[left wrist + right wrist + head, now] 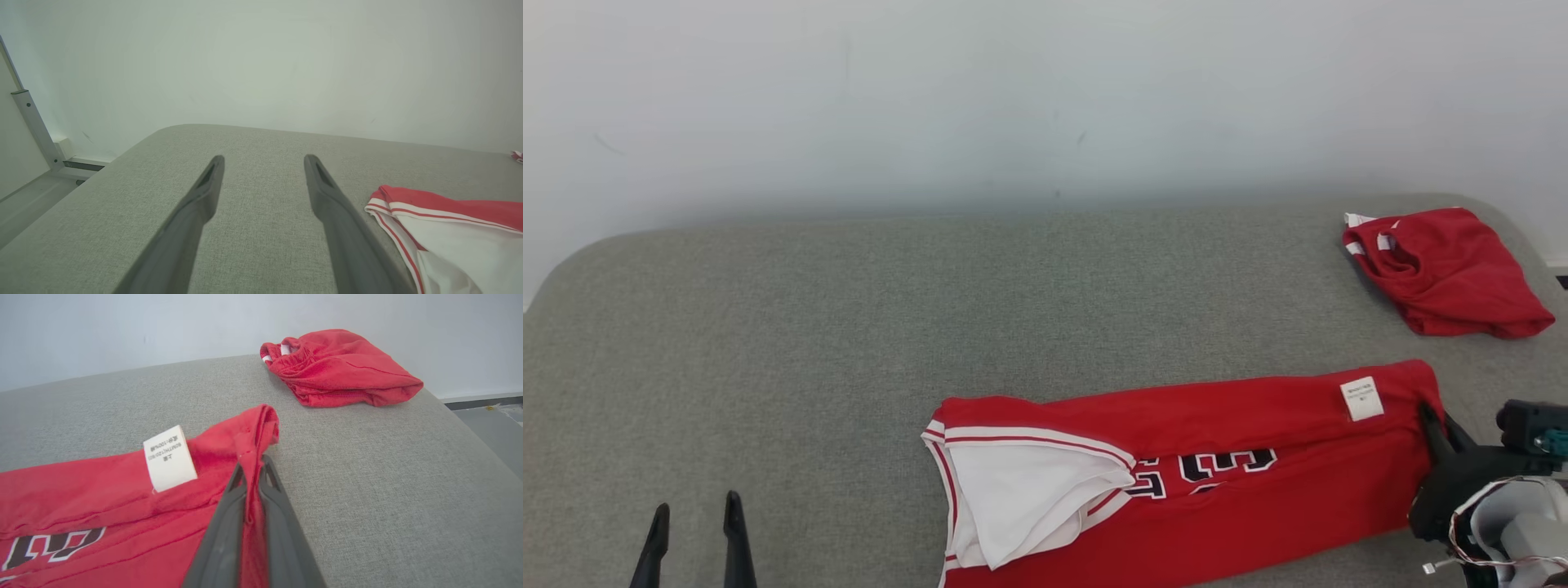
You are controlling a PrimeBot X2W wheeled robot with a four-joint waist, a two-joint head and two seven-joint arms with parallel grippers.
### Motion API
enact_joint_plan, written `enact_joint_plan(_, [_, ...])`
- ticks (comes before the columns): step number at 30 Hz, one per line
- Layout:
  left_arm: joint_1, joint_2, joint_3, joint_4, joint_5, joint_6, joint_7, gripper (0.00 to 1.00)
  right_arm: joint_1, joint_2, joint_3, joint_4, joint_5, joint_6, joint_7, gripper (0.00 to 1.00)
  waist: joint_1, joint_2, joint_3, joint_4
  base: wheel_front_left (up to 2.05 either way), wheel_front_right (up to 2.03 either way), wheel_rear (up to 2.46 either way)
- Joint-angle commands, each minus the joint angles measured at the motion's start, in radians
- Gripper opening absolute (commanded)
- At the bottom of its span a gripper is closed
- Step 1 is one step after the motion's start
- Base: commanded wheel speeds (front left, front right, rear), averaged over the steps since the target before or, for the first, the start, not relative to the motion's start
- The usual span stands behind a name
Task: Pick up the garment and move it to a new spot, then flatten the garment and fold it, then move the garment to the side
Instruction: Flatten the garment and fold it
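Grey fabric-covered table [768, 327] carries all items. Nearest, left tool [697, 502] hangs over bare surface, fingers apart, gripping nothing, well clear of work. Next, red jersey [1241, 425] lies lengthwise along near edge, part-folded: white lining [1021, 498] turned out at left end, black lettering [1217, 469] half covered. At jersey's right end, right tool [252, 463] clamped on hem beside white label [1361, 398]; judged a hold for drawing fabric taut or carrying next fold. Farther right, second red garment [1445, 269] sits bundled near back corner, apart. Behind, pale wall [1013, 98].
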Motion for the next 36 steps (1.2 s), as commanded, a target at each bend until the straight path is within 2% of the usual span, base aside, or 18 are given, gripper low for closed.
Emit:
enact_joint_plan(1, [0.015, -0.005, 0.013, -0.004, 0.002, 0.001, -0.003, 1.00, -0.001, 0.003, 0.017, -0.038, -0.006, -0.003, -0.010, 0.00, 0.0000, -0.0001, -0.005, -0.010, 0.00, 0.00, 0.00])
enact_joint_plan(4, [0.023, -0.006, 0.021, -0.007, 0.001, 0.001, -0.003, 1.00, 0.003, 0.015, 0.035, -0.092, -0.005, -0.003, -0.014, 0.00, 0.0000, -0.0001, -0.006, -0.017, 0.00, 0.00, 0.00])
enact_joint_plan(7, [0.032, -0.008, 0.031, -0.011, 0.001, 0.001, -0.003, 1.00, 0.016, 0.033, 0.069, -0.189, 0.000, -0.003, -0.009, 0.00, 0.0000, -0.0001, -0.007, -0.027, 0.00, 0.00, 0.00])
enact_joint_plan(8, [0.030, -0.009, 0.033, -0.013, 0.002, 0.001, -0.003, 1.00, 0.028, 0.052, 0.097, -0.265, -0.005, -0.003, 0.009, 0.00, 0.0000, -0.0001, -0.006, -0.030, 0.00, 0.00, 0.00])
enact_joint_plan(10, [0.026, -0.009, 0.032, -0.013, 0.003, 0.001, -0.003, 1.00, 0.032, 0.061, 0.108, -0.300, -0.008, -0.003, 0.018, 0.00, 0.0000, -0.0001, -0.005, -0.030, 0.00, 0.00, 0.00])
enact_joint_plan(14, [0.007, -0.011, 0.017, -0.009, 0.005, 0.001, -0.003, 1.00, 0.061, 0.115, 0.154, -0.438, -0.014, -0.003, 0.068, 0.00, 0.0000, -0.0001, 0.001, -0.019, 0.00, 0.00, 0.00])
enact_joint_plan(18, [-0.010, -0.012, -0.005, -0.003, 0.002, 0.001, -0.003, 1.00, 0.081, 0.180, 0.177, -0.522, -0.030, -0.003, 0.114, 0.00, 0.0000, -0.0001, 0.011, 0.004, 0.00, 0.00, 0.00])
enact_joint_plan(23, [-0.040, -0.012, -0.045, 0.007, -0.005, 0.001, -0.003, 1.00, 0.079, 0.260, 0.202, -0.538, -0.063, -0.003, 0.152, 0.00, 0.0000, -0.0001, 0.036, 0.048, 0.00, 0.00, 0.00])
enact_joint_plan(29, [-0.083, -0.013, -0.097, 0.021, -0.024, 0.001, -0.003, 1.00, 0.049, 0.345, 0.236, -0.478, -0.096, -0.003, 0.162, 0.00, 0.0000, -0.0001, 0.067, 0.102, 0.00, 0.00, 0.00])
enact_joint_plan(36, [-0.116, -0.012, -0.133, 0.037, -0.047, 0.005, -0.003, 1.00, 0.024, 0.405, 0.303, -0.404, -0.102, -0.003, 0.162, 0.00, 0.0000, -0.0001, 0.087, 0.145, 0.00, 0.00, 0.00])
